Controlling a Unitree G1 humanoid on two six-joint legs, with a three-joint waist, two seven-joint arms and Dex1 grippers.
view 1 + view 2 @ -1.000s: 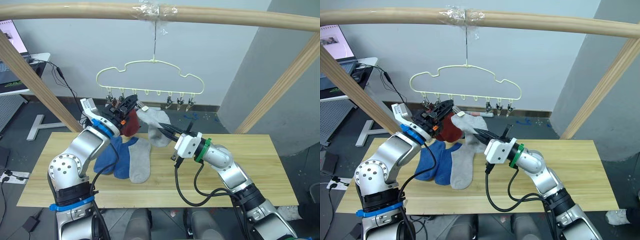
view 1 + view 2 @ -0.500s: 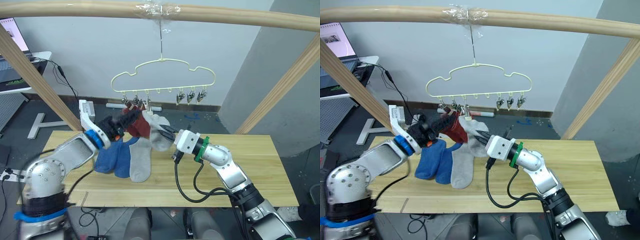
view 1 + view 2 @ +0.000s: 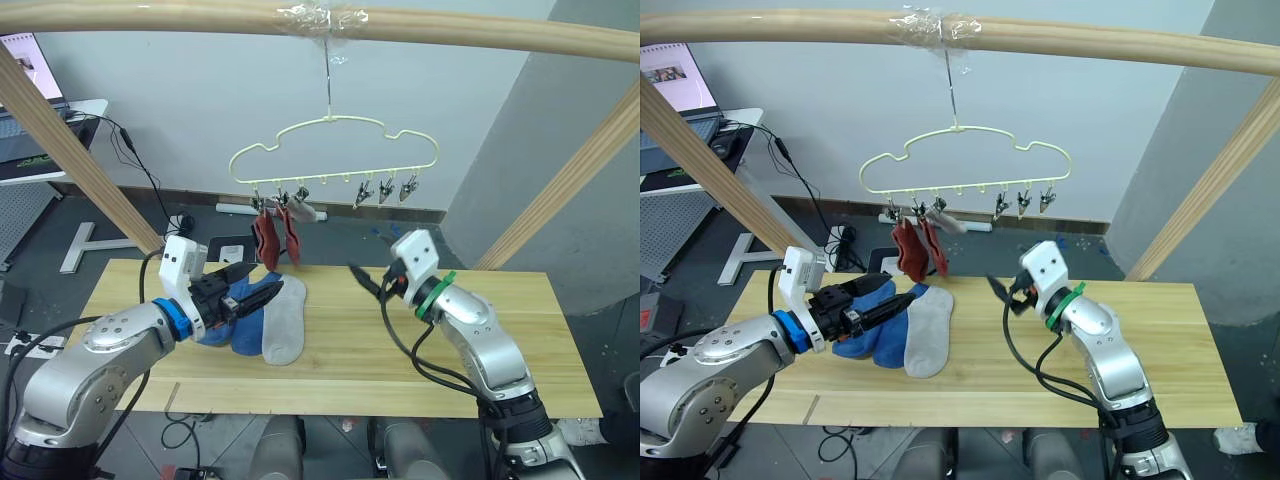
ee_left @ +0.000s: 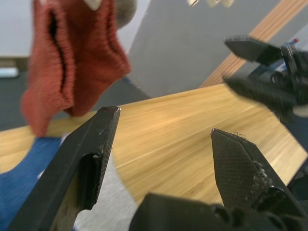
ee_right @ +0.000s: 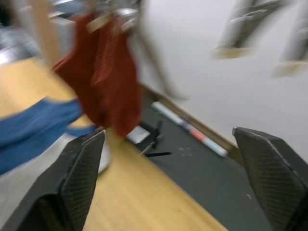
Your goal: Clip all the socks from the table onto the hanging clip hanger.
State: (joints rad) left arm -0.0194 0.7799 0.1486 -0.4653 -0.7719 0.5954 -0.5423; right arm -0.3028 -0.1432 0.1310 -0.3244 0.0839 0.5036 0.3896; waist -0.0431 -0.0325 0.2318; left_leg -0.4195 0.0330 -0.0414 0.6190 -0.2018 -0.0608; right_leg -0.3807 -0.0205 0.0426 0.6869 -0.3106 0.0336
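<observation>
2 rust-red socks (image 3: 273, 237) + 1 grey sock (image 3: 309, 212) clipped on yellow clip hanger (image 3: 334, 150), upper centre. Blue socks (image 3: 243, 303) & grey sock (image 3: 284, 320) flat on table (image 3: 500, 340), centre-left.

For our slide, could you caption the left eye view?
Two rust red knit socks hang clipped on the pale yellow wire hanger.

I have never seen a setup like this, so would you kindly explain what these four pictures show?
It is a two-armed humanoid robot. Two pictures come from its head camera; the other two look along each wrist's black fingers. The left end effector and right end effector are both open and hold nothing. Above hangs a yellow clip hanger, with two rust red socks clipped on it. On the wooden table lie blue socks and a grey sock.
</observation>
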